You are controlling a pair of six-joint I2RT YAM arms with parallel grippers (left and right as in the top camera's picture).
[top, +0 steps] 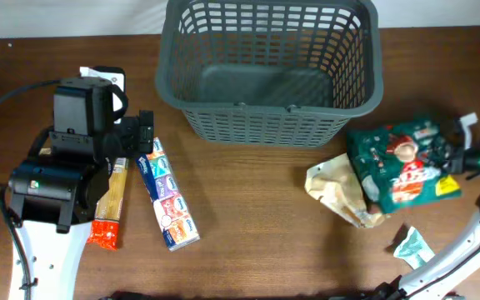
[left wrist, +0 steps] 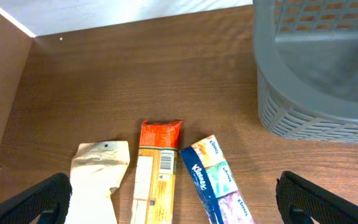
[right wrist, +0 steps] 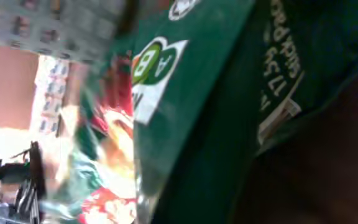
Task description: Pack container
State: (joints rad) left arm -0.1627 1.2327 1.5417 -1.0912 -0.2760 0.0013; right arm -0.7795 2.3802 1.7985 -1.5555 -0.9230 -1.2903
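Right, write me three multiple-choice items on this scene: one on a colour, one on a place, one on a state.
1. The container is: A dark grey; B white; C red.
2. The Kleenex pack lies: A in the container; B beside the orange packet; C on the container's rim.
3. The left gripper is: A shut on a packet; B out of view; C open, holding nothing.

Answers:
1 A: the overhead view shows grey lattice walls.
2 B: the two lie side by side on the wood, left of the container.
3 C: the left wrist view shows its fingers far apart.
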